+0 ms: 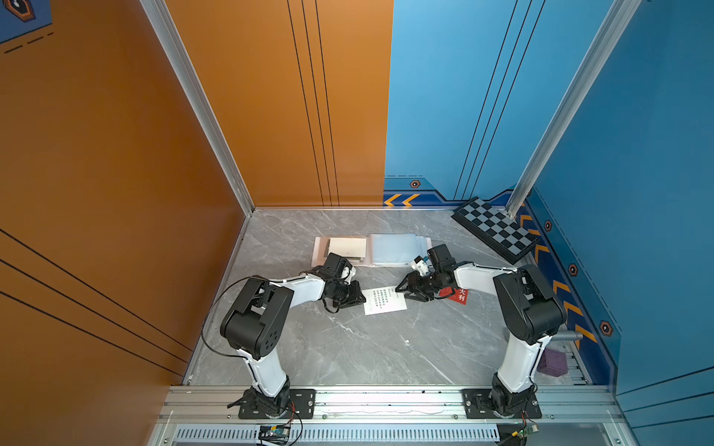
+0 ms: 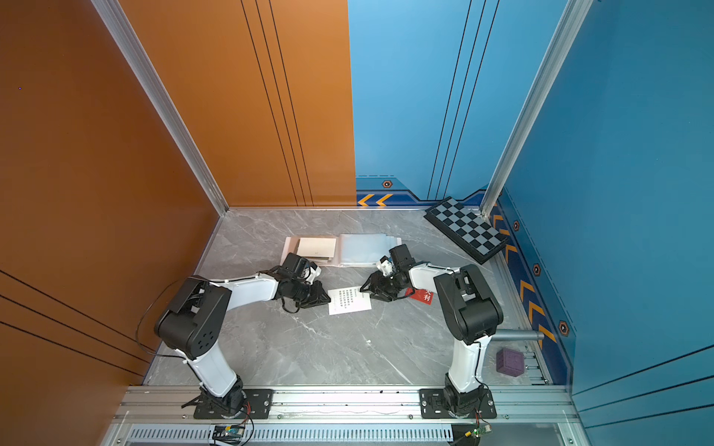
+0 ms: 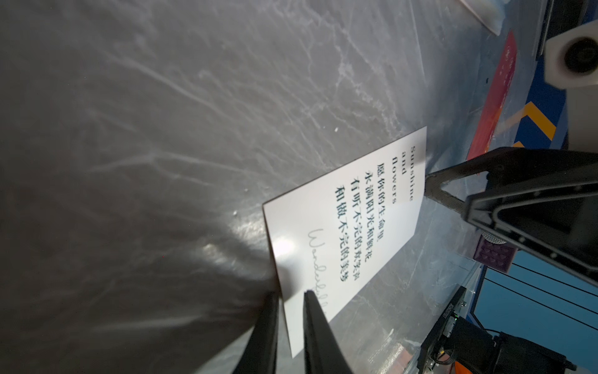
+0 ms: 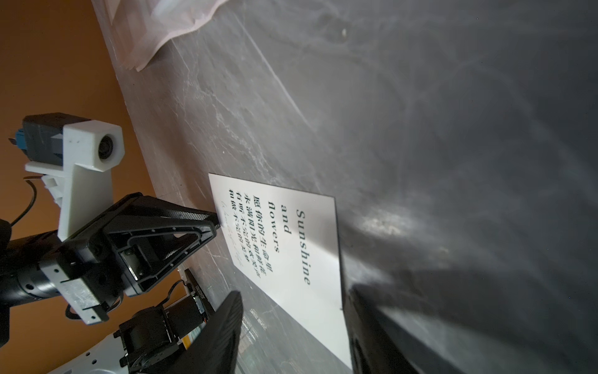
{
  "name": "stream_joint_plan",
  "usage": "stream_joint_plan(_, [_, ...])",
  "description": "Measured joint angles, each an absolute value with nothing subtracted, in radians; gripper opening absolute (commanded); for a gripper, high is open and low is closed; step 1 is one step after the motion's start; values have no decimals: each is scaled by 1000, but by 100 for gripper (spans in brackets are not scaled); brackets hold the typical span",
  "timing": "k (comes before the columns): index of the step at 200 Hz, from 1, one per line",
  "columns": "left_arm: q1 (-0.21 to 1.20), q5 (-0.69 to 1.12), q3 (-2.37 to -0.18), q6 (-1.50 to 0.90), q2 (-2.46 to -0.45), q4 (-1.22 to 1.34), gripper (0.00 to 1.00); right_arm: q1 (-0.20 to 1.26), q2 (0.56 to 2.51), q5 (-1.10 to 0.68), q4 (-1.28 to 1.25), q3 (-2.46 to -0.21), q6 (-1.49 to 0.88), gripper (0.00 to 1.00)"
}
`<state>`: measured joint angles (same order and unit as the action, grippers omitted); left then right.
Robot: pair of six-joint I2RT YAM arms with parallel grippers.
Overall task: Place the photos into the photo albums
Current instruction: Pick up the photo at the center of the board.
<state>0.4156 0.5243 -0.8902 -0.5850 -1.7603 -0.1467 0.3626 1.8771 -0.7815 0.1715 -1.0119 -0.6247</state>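
A white photo point(image 1: 385, 300) point(image 2: 349, 301) with black print lies on the grey table between my two grippers. My left gripper point(image 1: 363, 299) point(image 3: 289, 293) is at its left edge. Its jaws stand narrowly apart, with the photo's edge point(image 3: 343, 233) between them and a gap showing. My right gripper point(image 1: 401, 291) point(image 4: 291, 307) is open at the photo's other end point(image 4: 291, 246), with one finger at the photo's corner. A red photo point(image 1: 459, 295) point(image 3: 495, 97) lies partly under the right arm. The photo album point(image 1: 394, 249) point(image 2: 363, 249) lies open behind, with pale cards point(image 1: 347, 247) stacked on its left half.
A black-and-grey checkered board point(image 1: 496, 228) leans in the back right corner. A purple cube point(image 1: 552, 361) point(image 2: 510, 361) sits by the right arm's base, below a grey rod point(image 1: 568, 336). Orange and blue walls enclose the table on three sides.
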Motion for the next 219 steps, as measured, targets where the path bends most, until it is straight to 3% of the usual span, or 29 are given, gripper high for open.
stream_joint_plan(219, [415, 543, -910, -593, -1789, -125, 18, 347, 1842, -834, 175, -1014, -636, 50])
